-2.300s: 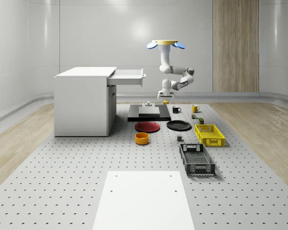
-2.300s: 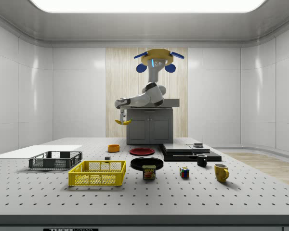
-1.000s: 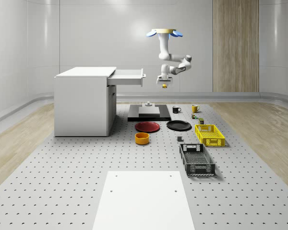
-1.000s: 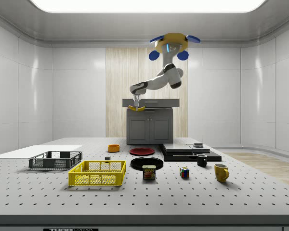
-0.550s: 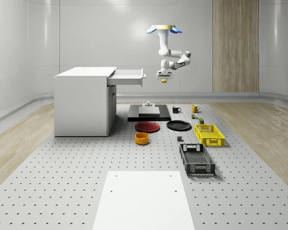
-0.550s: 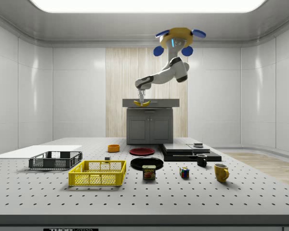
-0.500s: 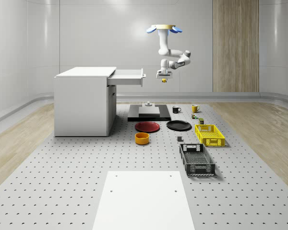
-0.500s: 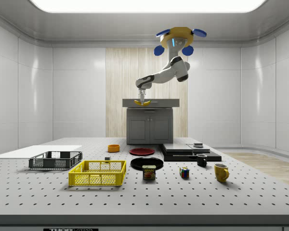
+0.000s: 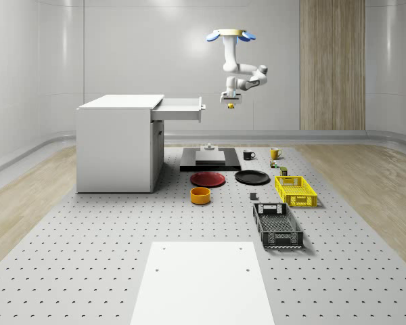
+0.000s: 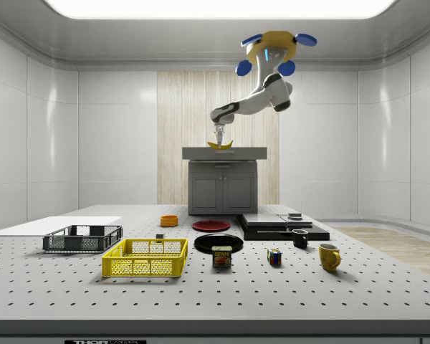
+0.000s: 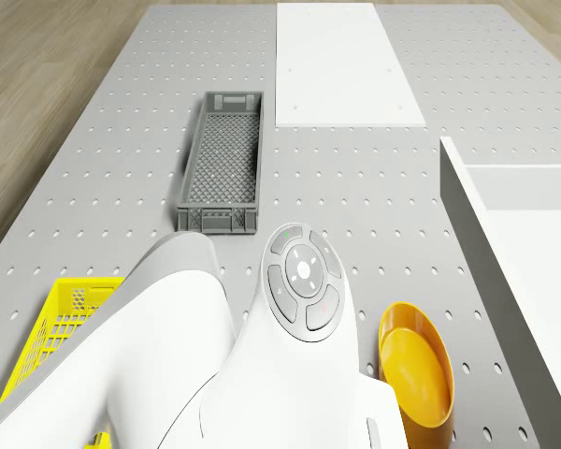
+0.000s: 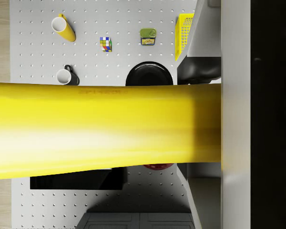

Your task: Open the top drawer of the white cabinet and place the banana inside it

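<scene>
In the whole-scene view, the drone (image 9: 230,34) is hovering high above the desk (image 9: 88,257), past the open end of the drawer (image 9: 181,108). The drawer is standing pulled out of the cabinet (image 9: 116,143), so I judge that the opening step is done and the carrying step is in hand. The claw (image 9: 231,101) is holding the banana (image 9: 231,105) in the air, just beside the drawer front and about level with it.

In the side view, the banana (image 10: 220,145) is hanging just above the cabinet (image 10: 223,179) top line.

In the drone view, the arm is covering the near part; a grey crate (image 11: 222,160) and an orange bowl (image 11: 416,372) are lying below on the desk.

In the wrist view, the banana (image 12: 105,129) is lying across the claw.

The next move, I think, calls for bringing the banana over the drawer and then lowering it. The drawer front is standing in the way, so the banana must pass over it.
</scene>
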{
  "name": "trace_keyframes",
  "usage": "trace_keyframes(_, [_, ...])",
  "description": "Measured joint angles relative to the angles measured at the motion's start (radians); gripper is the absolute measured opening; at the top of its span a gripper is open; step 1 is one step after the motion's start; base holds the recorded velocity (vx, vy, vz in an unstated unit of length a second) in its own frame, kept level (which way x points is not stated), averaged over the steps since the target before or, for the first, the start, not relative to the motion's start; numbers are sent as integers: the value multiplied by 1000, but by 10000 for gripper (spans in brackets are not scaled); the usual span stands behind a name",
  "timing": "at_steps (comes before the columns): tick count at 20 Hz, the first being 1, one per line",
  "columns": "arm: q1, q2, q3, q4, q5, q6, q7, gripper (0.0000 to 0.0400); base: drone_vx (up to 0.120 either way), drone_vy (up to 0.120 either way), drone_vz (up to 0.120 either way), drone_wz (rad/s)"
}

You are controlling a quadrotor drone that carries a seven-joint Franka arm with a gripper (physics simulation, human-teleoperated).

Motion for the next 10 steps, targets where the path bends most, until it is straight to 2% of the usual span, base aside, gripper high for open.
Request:
trace_keyframes(5, [0,0,0,0,0,0,0,190,-120,0,120,0])
trace_keyframes(7, [0,-1,0,0,0,0,0,190,-120,0,20,0])
trace_keyframes(10, [0,-1,0,0,0,1,0,190,-120,0,120,0])
